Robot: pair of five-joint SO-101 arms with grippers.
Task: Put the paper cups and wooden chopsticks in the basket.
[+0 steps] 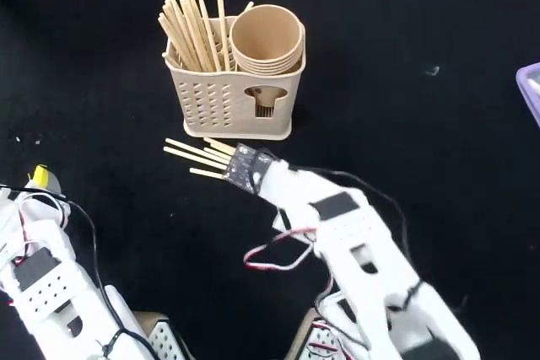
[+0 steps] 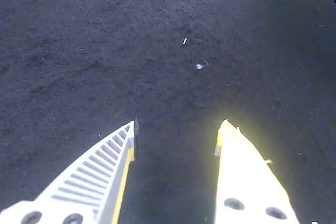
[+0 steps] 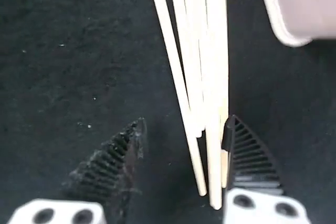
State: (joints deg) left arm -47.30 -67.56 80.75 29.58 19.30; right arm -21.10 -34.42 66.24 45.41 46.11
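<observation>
Fingers point(image 3: 249, 153) of the right gripper point(image 3: 186, 120) spread wide, loose chopsticks point(image 3: 202, 77) lying between them.

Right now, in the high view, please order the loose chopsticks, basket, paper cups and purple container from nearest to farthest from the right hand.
1. Loose chopsticks, on the table at the right hand.
2. Basket, just behind them.
3. Paper cups, stacked in the basket.
4. Purple container, at the far right edge.
</observation>
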